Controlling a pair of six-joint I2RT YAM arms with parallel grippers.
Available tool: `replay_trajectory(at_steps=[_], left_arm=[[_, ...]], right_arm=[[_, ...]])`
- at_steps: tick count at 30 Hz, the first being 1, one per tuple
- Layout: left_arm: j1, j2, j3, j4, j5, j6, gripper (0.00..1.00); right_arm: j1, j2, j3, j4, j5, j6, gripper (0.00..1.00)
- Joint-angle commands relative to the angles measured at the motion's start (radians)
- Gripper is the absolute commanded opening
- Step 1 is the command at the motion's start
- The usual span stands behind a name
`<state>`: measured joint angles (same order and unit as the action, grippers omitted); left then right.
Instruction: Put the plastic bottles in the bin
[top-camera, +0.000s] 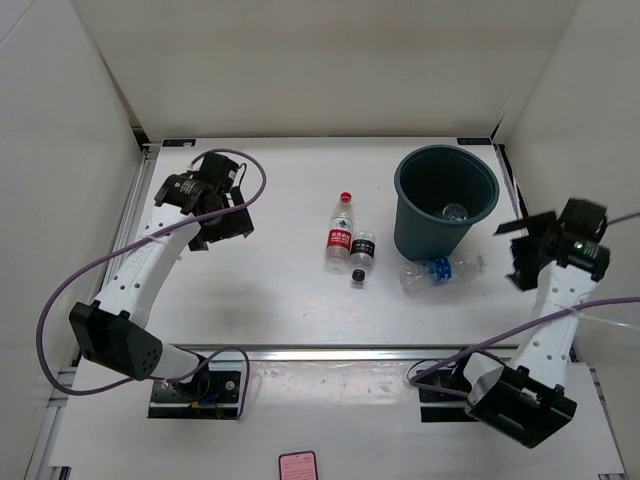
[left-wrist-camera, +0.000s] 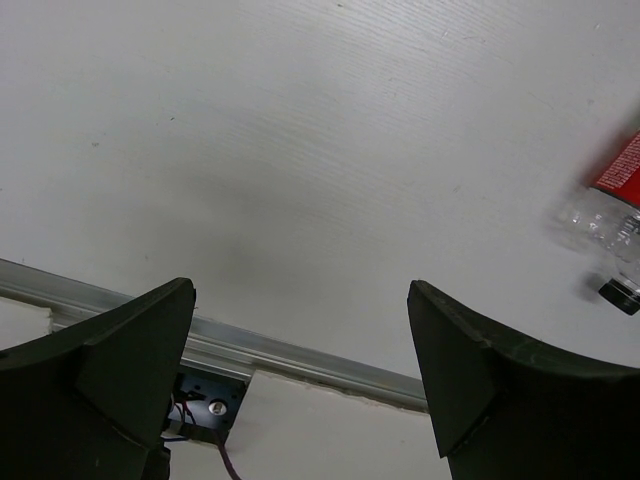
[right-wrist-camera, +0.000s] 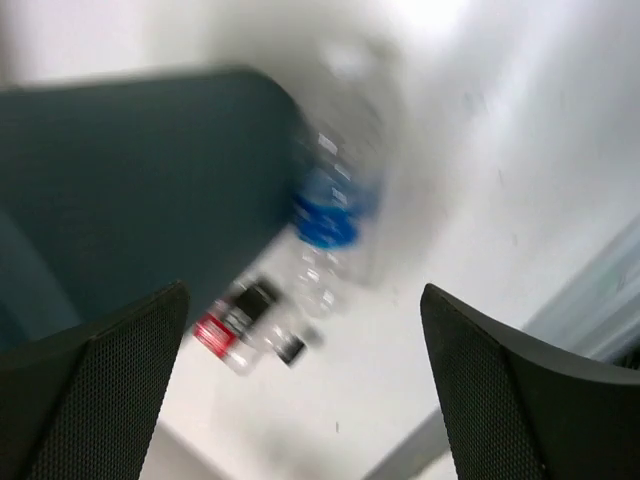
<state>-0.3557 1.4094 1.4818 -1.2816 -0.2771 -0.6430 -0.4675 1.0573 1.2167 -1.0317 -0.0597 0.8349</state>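
Between the left gripper's (left-wrist-camera: 300, 380) wide-spread, empty jaws lies bare table (left-wrist-camera: 300, 150). Off beyond its right finger, the red-capped bottle (top-camera: 341, 228) and black-capped bottle (top-camera: 361, 255) lie side by side. The bin (top-camera: 400, 190) holds the unlabelled bottle (top-camera: 455, 211). The blue-labelled bottle (top-camera: 440, 270) lies just beside the bin's base, ahead of the right gripper's (top-camera: 518, 252) parted, empty jaws.

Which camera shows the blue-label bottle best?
The top view: the blue-labelled bottle lies whole and sharp beside the bin. The right wrist view shows it blurred; the left wrist view misses it.
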Motion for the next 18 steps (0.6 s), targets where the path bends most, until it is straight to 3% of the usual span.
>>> replay_trajectory(at_steps=[1, 3, 6, 18], left_arm=[[-0.002, -0.041, -0.009, 0.004, -0.013, 0.008, 1.00], [-0.002, -0.041, -0.018, 0.013, -0.004, 0.008, 1.00], [-0.002, -0.032, -0.018, 0.013, 0.006, 0.008, 1.00], [-0.002, -0.001, -0.029, 0.031, 0.015, 0.017, 1.00]], right_arm=[[-0.032, -0.023, -0.250, 0.086, -0.193, 0.087, 1.00], [-0.045, -0.007, -0.365, 0.133, -0.247, 0.102, 1.00], [-0.045, 0.082, -0.407, 0.197, -0.340, 0.060, 1.00], [-0.045, 0.346, -0.304, 0.311, -0.306, 0.021, 1.00]])
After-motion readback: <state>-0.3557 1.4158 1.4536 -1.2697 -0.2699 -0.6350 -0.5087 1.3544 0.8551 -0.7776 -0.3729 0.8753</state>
